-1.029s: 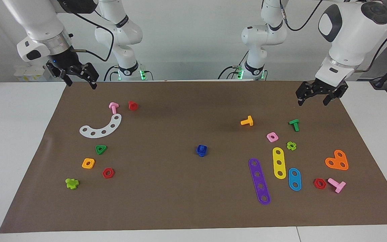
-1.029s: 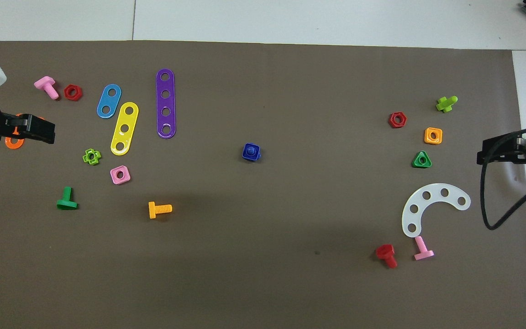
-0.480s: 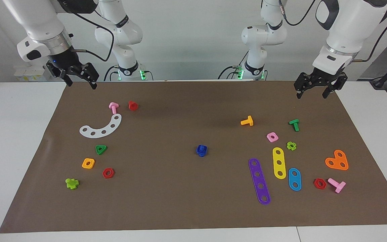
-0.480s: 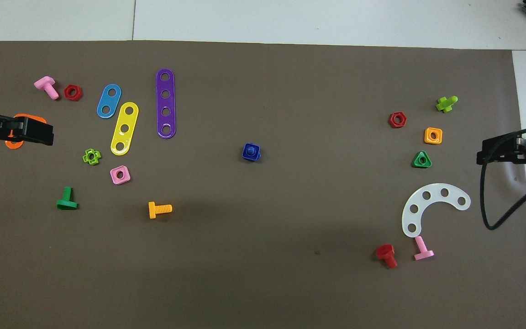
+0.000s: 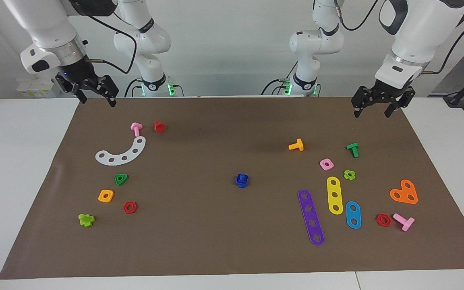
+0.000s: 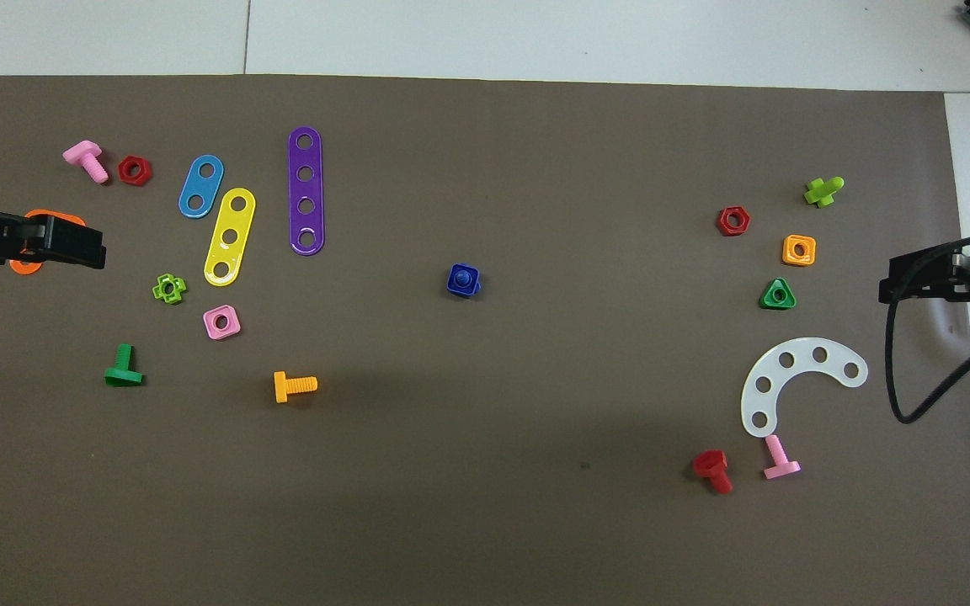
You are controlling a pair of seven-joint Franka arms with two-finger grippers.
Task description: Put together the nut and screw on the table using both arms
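The dark blue square nut [image 5: 241, 182] [image 6: 455, 286] sits around the dark blue screw [image 5: 241, 176] [image 6: 464, 276] as one piece in the middle of the brown mat [image 5: 216, 241] on the table. The screw's shaft end shows in the nut's hole. No gripper touches it. My left gripper [image 5: 372, 108] [image 6: 60, 241] is open and empty, raised over the mat's corner at the left arm's end. My right gripper [image 5: 95, 96] [image 6: 914, 282] is open and empty, raised over the mat's edge at the right arm's end.
Toward the left arm's end lie an orange bolt [image 5: 296, 145], green bolt [image 5: 353, 149], pink nut [image 5: 326, 164], purple, yellow and blue plates [image 5: 311, 217] and an orange heart plate [image 5: 404, 192]. Toward the right arm's end lie a white curved plate [image 5: 121, 153], green triangular nut [image 5: 121, 179], and pink and red bolts.
My left gripper has risen and drawn back toward the robots' edge of the mat, then nearly stopped. The right gripper and the blue piece have not moved.
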